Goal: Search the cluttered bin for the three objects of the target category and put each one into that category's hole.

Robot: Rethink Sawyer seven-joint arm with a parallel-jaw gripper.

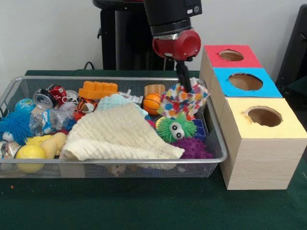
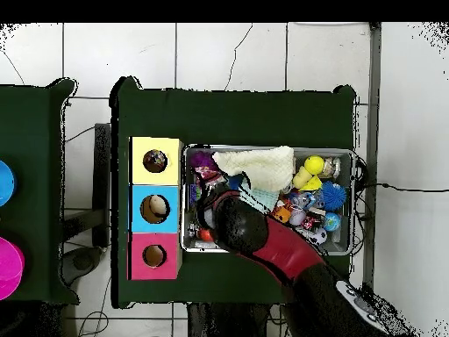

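The silver wire-mesh bin (image 1: 9, 93) is full of toys and cloths; it also shows in the overhead view (image 2: 354, 202). One white wad printed with coloured patches (image 1: 184, 101) stands at the bin's far right end. My gripper (image 1: 183, 79) comes down onto its top, and its narrow black fingers (image 1: 183, 72) are shut on a raised fold of the wad. No other printed wads show. The hole (image 1: 264, 116) is in the yellow top of the nearest, largest box (image 1: 259, 158), and shows in the overhead view (image 2: 155, 161). There my arm hides the gripper.
Blue-topped (image 1: 245, 81) and red-topped (image 1: 231, 55) boxes stand behind the yellow one. A cream knitted cloth (image 1: 117, 134) covers the bin's middle, over a mint one (image 1: 117, 101). Green (image 1: 176, 128) and purple (image 1: 192, 148) spiky balls lie by the wad, with an orange ball (image 1: 152, 103).
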